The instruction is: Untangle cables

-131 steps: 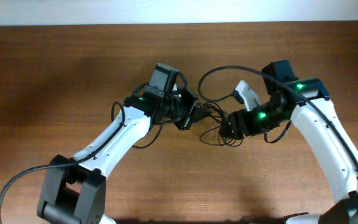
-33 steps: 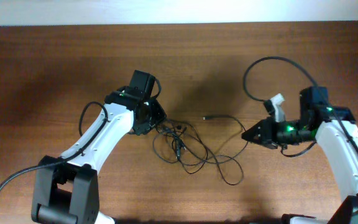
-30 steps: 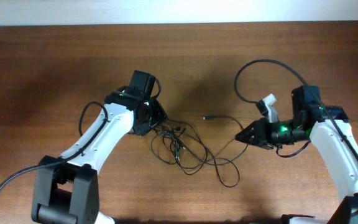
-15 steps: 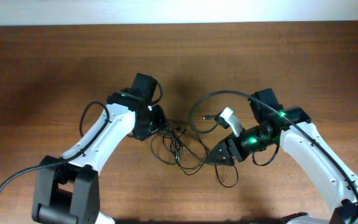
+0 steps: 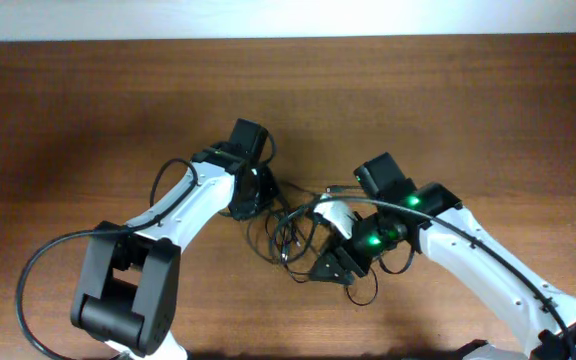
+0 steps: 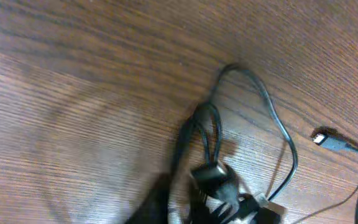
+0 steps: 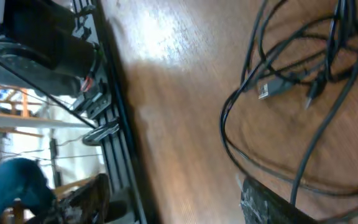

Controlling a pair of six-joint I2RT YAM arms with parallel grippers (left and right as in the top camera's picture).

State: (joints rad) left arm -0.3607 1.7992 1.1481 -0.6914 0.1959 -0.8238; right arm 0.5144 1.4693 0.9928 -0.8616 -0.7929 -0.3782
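The cables [image 5: 290, 238] are thin black cords lying in tangled loops on the wooden table between my two arms. My left gripper [image 5: 255, 195] is at the left end of the tangle. In the left wrist view a bundle of cord loops [image 6: 205, 134] runs down into its blurred jaws [image 6: 188, 208], which look shut on it. My right gripper [image 5: 326, 267] hovers low over the tangle's right side. In the right wrist view its fingers [image 7: 179, 214] stand wide apart with nothing between them, and the loops [image 7: 303, 81] lie ahead of them.
A loose plug end [image 6: 325, 138] lies to the right of the bundle, seen also from overhead [image 5: 331, 189]. A silver-tipped plug [image 7: 263, 91] lies among the loops. A small loop [image 5: 366, 290] trails toward the front. The table's edge [image 7: 114, 93] and room clutter show beyond it.
My right arm swung left from the far right side back to the tangle. My left gripper shifted slightly right. The cords bunched closer together.
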